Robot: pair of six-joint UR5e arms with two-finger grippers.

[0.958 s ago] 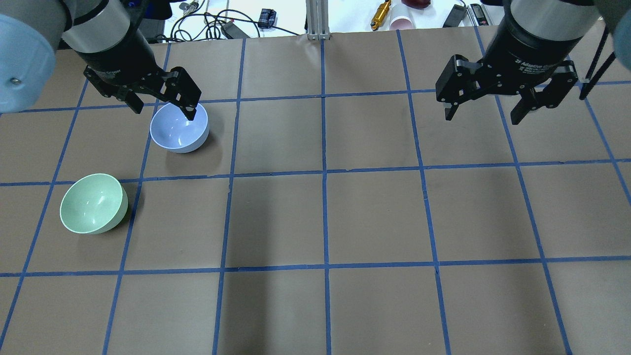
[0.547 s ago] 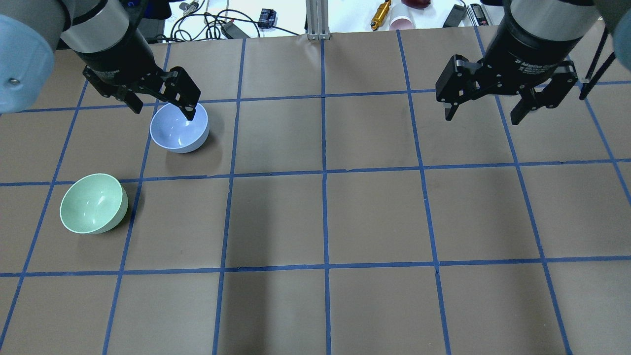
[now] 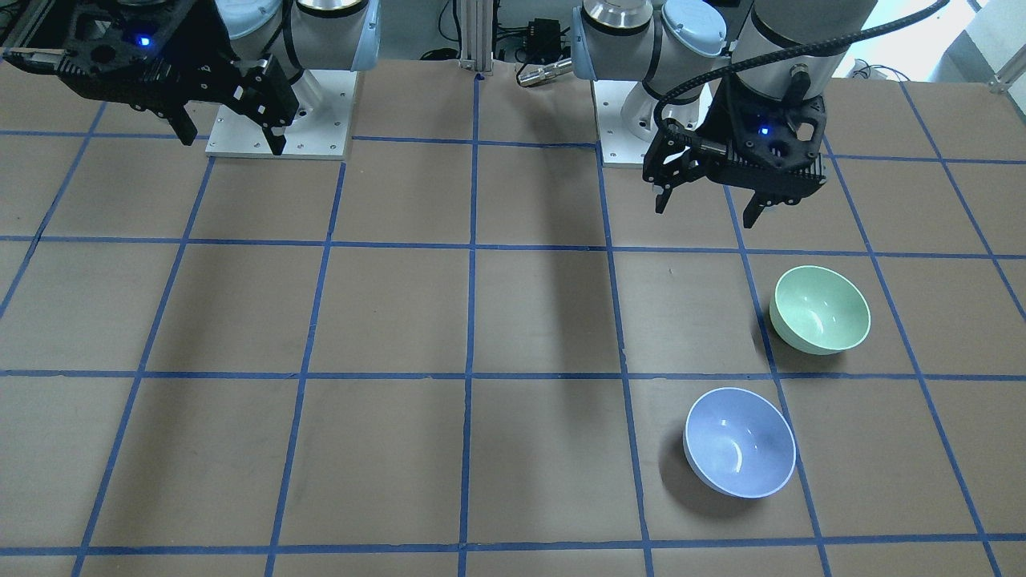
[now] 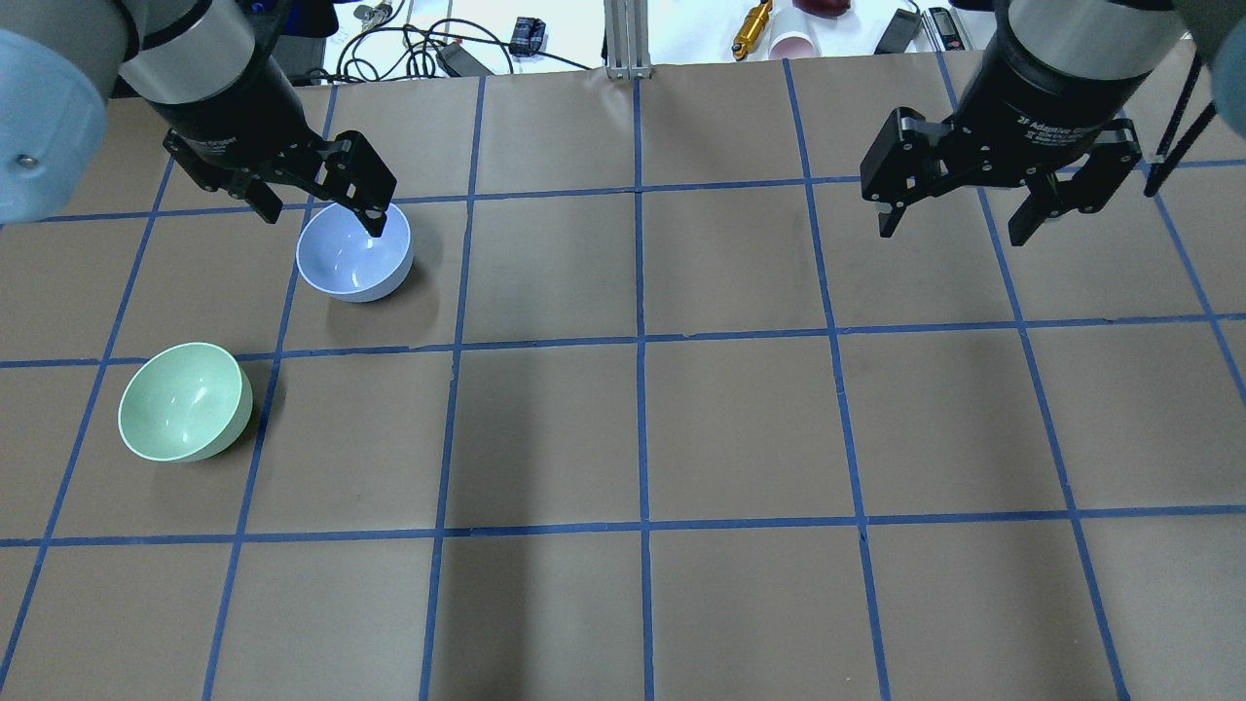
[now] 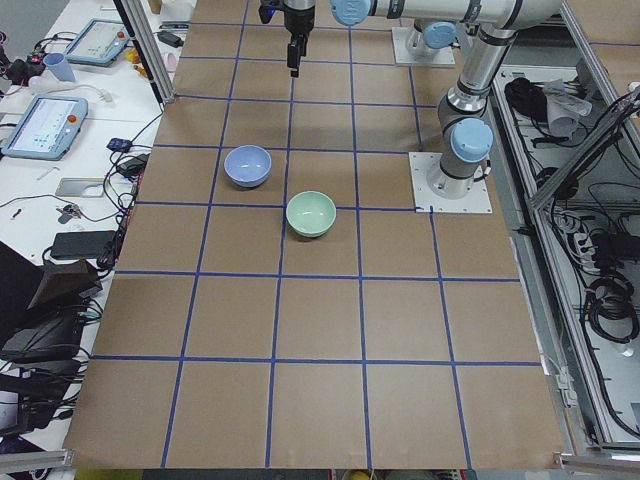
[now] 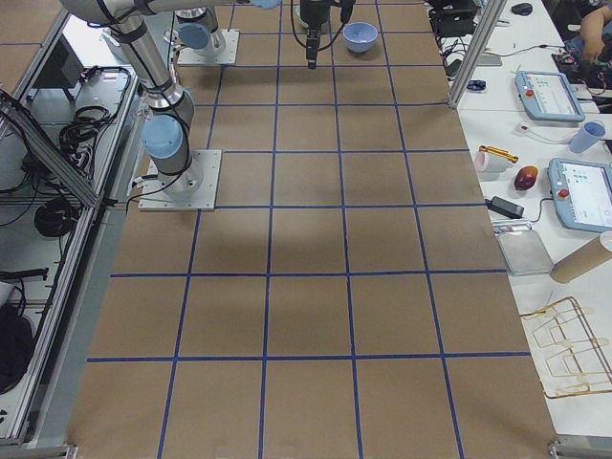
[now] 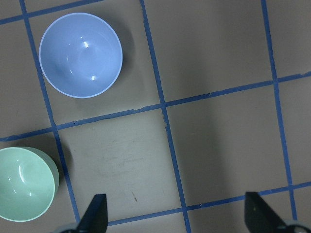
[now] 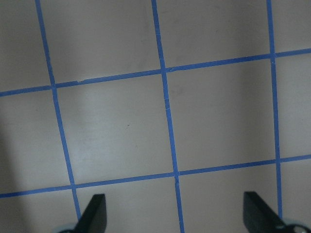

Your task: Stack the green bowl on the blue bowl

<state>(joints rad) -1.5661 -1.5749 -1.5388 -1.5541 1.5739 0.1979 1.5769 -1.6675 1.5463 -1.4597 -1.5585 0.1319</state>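
Item: my left claw (image 3: 705,215), spread wide and empty, poised high, likely for approach. Green bowl (image 3: 819,310), blue bowl (image 3: 739,442): upright, apart, unstacked. My right claw (image 3: 232,143): wide, empty.

Left gripper (image 7: 175,216): in its wrist view only two dark fingertips (image 7: 96,213) show, cut by the bottom edge.
Right gripper (image 8: 174,216): the same in its wrist view, two fingertips (image 8: 95,213) at the bottom edge.
Green bowl (image 7: 22,187): in the left wrist view, cut off by the left edge.
Blue bowl (image 4: 350,261): from overhead, one left finger (image 4: 365,195) covers part of its far rim.
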